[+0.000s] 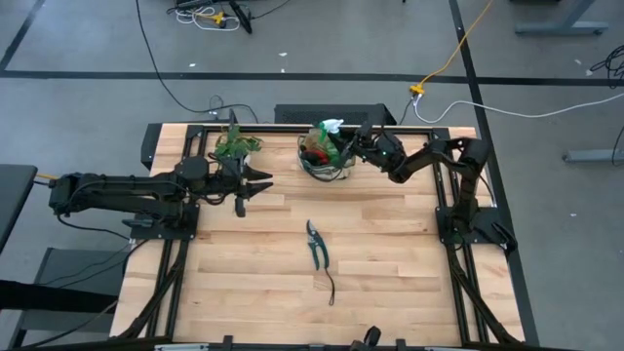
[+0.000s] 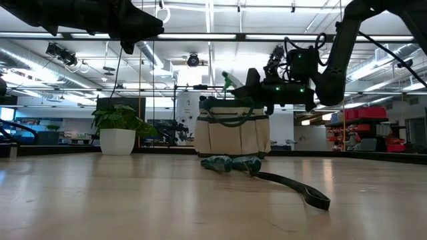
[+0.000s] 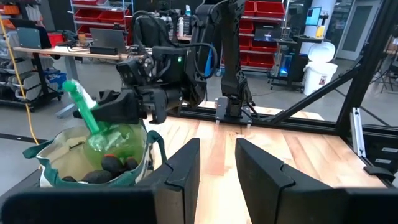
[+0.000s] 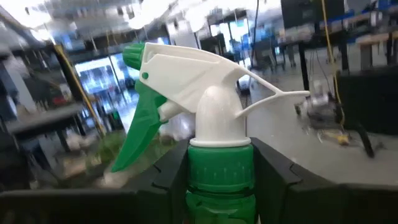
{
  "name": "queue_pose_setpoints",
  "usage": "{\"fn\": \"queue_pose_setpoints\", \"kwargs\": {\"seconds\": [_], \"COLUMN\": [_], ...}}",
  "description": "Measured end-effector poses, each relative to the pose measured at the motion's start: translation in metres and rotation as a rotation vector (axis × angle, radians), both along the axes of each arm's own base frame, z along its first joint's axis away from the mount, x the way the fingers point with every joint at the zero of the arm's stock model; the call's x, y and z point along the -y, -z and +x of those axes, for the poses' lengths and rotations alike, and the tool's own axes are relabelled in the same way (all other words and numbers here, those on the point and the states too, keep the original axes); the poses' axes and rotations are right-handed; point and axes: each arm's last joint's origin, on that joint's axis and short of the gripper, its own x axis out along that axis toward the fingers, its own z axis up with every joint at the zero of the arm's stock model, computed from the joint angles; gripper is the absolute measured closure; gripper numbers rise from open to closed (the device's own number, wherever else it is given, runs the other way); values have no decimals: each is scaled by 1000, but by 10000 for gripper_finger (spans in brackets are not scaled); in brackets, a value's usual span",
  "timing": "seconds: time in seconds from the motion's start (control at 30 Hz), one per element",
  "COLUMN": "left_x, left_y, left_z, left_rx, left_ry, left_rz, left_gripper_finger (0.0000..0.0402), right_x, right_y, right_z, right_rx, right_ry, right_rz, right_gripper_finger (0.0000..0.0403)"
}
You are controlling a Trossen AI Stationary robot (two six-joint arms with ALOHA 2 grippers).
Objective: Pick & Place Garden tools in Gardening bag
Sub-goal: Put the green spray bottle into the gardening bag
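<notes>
Right claw (image 1: 359, 146) grips the green spray bottle (image 4: 219, 180) by its neck, fingers (image 4: 166, 171) pressed on both sides just under the white trigger head, and holds it over the open mouth of the gardening bag (image 2: 233, 135) at the far middle of the table (image 1: 390, 283). Bottle body looks already down inside the bag, with dark round things, probably the gloves, beside it in the left wrist view; a red bit shows in the bag from above, likely the red-headed tool. Left claw (image 1: 255, 185) hangs above the table left of the bag, near the potted plant (image 2: 119, 130), fingers parted and holding nothing. Pruning shears (image 1: 317, 246) lie alone mid-table, well apart from the bag, with a dark strap trailing toward the near edge. Risks from here: if the right claw lets go while the bottle leans, the trigger head could catch the bag rim or a loop handle and tip out. The bag is soft canvas, so pulling the fingers out could snag a handle and drag or topple it. The shears lie flat and thin, so a grasp could slip, or the strap could tangle on the lift. The left arm, reaching, could brush the plant.
</notes>
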Motion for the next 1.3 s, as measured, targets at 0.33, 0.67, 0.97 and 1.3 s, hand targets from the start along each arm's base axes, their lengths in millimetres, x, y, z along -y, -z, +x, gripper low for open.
{"fn": "queue_pose_setpoints", "kwargs": {"seconds": [0.33,0.67,0.97,1.3], "left_x": [-1,-1,-1,-1], "left_y": [0,0,0,0], "left_z": [0,0,0,0], "left_rx": [-1,-2,-2,-2], "left_ry": [-26,-35,-35,-35], "left_rz": [1,0,-1,-2], "left_gripper_finger": [294,294,294,294], "right_x": [-1,-5,-6,-9], "right_y": [2,0,1,-9], "right_z": [0,2,2,-1], "right_rx": [-72,-65,-87,-156], "right_ry": [-30,-158,-198,-240], "right_rz": [11,-9,-12,3], "right_gripper_finger": [218,235,236,219]}}
